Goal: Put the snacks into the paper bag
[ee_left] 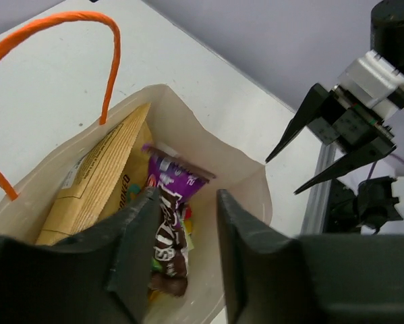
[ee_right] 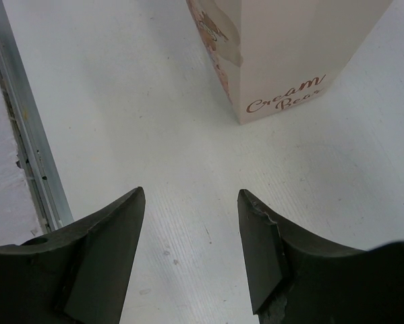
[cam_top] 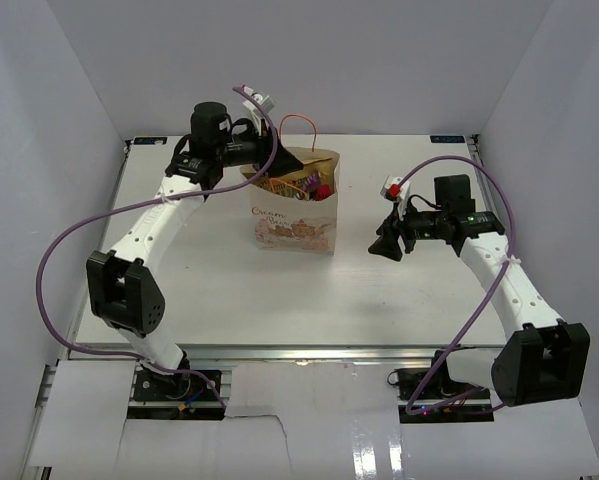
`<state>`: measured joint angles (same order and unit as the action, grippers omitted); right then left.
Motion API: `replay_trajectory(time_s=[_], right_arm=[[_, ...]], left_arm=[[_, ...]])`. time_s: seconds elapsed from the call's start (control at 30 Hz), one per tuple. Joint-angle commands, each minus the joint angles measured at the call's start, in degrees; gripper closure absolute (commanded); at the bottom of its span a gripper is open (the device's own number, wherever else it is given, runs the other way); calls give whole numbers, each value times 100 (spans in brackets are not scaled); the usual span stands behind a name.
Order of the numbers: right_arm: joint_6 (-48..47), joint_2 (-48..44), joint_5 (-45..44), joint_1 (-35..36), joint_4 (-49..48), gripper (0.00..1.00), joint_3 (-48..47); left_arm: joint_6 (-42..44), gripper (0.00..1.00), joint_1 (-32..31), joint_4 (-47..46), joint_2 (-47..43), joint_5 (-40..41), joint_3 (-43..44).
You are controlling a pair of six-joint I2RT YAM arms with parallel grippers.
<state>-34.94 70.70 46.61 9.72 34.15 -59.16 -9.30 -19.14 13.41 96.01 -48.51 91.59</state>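
Note:
The paper bag [cam_top: 291, 215] stands upright mid-table, beige with pinkish print and orange handles [ee_left: 110, 61]. My left gripper [cam_top: 271, 160] hangs over its open mouth, and in the left wrist view it [ee_left: 188, 202] is open with nothing across the gap. Inside the bag lie the snacks: a large yellow chip bag [ee_left: 97, 182], a purple packet [ee_left: 175, 177], and a brown M&M's packet [ee_left: 168, 236] right beside my left finger. My right gripper [cam_top: 384, 245] hovers open over bare table to the right of the bag [ee_right: 289, 54], empty in its wrist view [ee_right: 191, 196].
The white table [cam_top: 179, 290] has a metal rail along its edge [ee_right: 26, 135]. White walls close in the back and sides. A purple cable loops from each arm.

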Motion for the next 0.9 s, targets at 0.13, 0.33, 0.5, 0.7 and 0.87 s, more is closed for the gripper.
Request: replay_trajectory(time_s=[0.13,0.33,0.5,0.7,0.87], right_arm=[[31,-258,-108,-57,-93,36,-78],[1046,-346,-1152,-110,-408,20,-412],[2305,-442,-3629,-119,-1182,10,-536],[2773,-513,-4626,-154,-1271,10,-632],[2896,-671,-5205,-154,-1323,10,-615]], left_arm=[[77,15,-46,30,-696,921,228],[25,4,-38,4,-2022,2721,-823],[-221,2,-29,135,-3646,5178,-2257],[-783,2,-11,548,-5115,6467,-3779],[-1082,2,-11,768,-5575,6565,-4211]])
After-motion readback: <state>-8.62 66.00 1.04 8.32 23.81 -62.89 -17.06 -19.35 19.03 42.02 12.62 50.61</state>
